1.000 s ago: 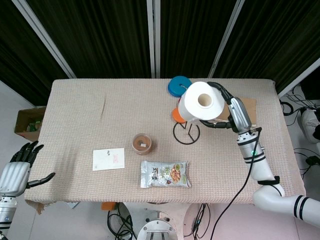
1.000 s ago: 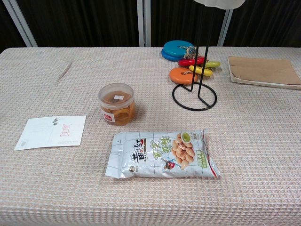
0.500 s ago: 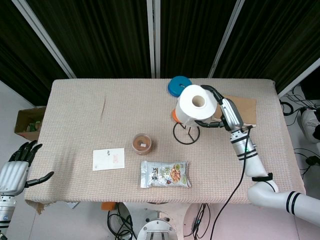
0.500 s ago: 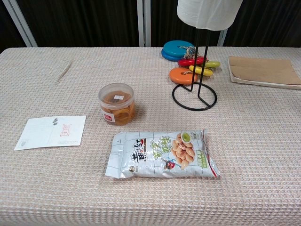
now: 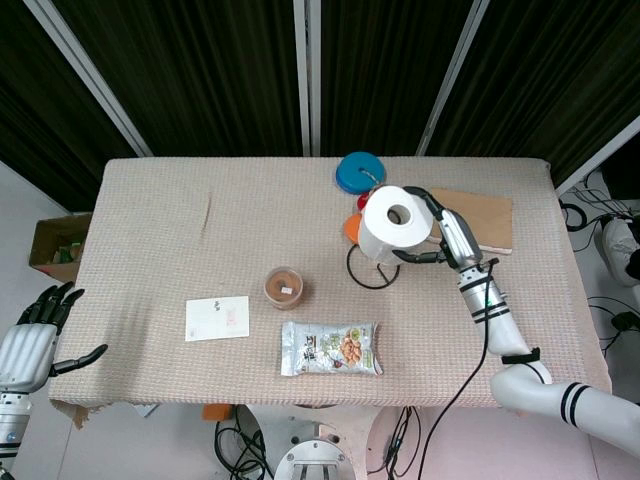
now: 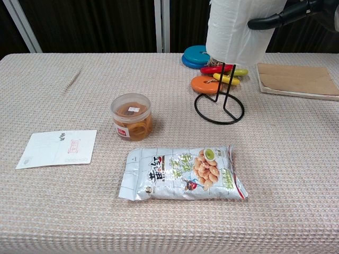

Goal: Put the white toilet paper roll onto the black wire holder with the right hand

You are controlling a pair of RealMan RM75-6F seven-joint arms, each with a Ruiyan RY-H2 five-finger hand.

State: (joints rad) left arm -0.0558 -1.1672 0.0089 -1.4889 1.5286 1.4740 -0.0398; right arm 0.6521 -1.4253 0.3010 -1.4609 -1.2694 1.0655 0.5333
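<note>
We see the white toilet paper roll (image 5: pixel 397 221) upright, core hole facing up, threaded partway down the post of the black wire holder (image 6: pixel 220 108). Its bottom edge sits above the holder's ring base, not resting on it. The holder is a thin upright post on a round wire base, standing on the table at about 2 o'clock from centre.

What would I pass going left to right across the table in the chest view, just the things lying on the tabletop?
white card → clear plastic jar → snack bag → black wire holder → brown paper pad
</note>
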